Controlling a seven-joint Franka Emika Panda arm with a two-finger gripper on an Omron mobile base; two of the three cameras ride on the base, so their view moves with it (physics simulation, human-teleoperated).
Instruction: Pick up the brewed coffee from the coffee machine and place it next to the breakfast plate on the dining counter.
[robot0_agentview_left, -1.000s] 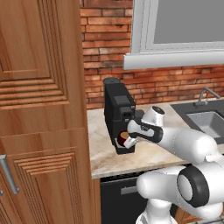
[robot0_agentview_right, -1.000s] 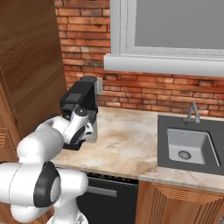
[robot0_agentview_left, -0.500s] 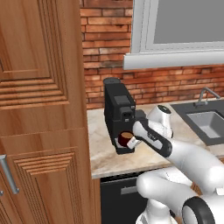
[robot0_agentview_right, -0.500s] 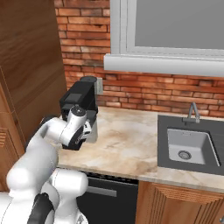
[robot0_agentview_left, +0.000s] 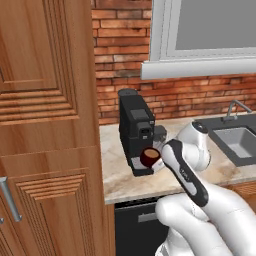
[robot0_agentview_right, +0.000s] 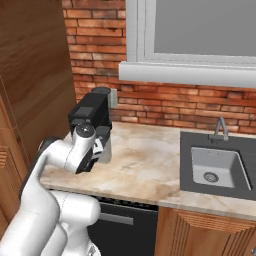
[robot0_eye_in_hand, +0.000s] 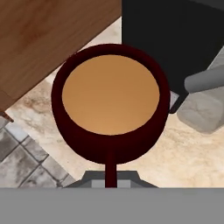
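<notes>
**Mug gripped at the front of the coffee machine**

Where the marble worktop (robot0_agentview_left: 130, 187) meets the tall wooden cabinet (robot0_agentview_left: 47, 125), the black coffee machine (robot0_agentview_left: 134, 127) is seen standing against the red brick wall (robot0_agentview_left: 120, 55), with its round knob on top. The brewed coffee (robot0_agentview_left: 149, 158), a small dark maroon mug, is seen just in front of the machine's lower part, at the near side; whether it rests on the machine's tray or is lifted clear cannot be told. The gripper (robot0_agentview_left: 161, 156) is closed on the mug's handle. In the hand view the mug (robot0_eye_in_hand: 110, 103) is shown from above, full of light brown liquid, its thin handle pointing down toward the fingers; the machine's black body (robot0_eye_in_hand: 175, 39) is seen at the upper right and the cabinet's wood at the upper left. To the right, well apart from the machine, a dark sink (robot0_agentview_right: 219, 165) with a grey faucet (robot0_agentview_right: 220, 129) is set into the worktop, below a white-framed window (robot0_agentview_right: 200, 35). From the right base view the mug is hidden behind the white arm (robot0_agentview_right: 75, 150).
</notes>
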